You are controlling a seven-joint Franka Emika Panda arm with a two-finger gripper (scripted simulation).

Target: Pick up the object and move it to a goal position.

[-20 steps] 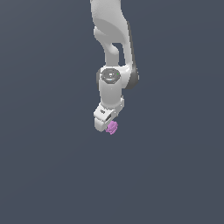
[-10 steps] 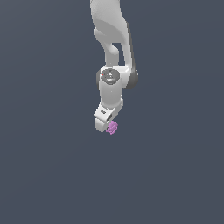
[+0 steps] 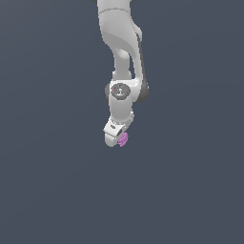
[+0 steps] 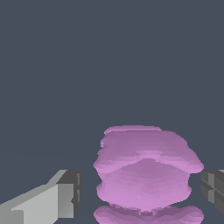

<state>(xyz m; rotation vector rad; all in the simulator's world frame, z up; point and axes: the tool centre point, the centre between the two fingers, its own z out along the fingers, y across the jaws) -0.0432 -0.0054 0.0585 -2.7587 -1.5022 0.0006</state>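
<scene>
The open gripper was lowering around the pinkish-purple lumpy object (a clear gap showed between it and the left finger), not yet gripped for the move toward the goal.

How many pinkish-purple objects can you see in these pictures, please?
1. The pinkish-purple object sits at the tip of the gripper; in the wrist view it lies between the fingers. Nothing suggests others hidden.

we see the object as matt pinkish-purple, lumpy and ridged in stepped layers. the arm looks like smooth white plastic with a soft sheen. the fingertips carry dull grey, blocky pads.
</scene>
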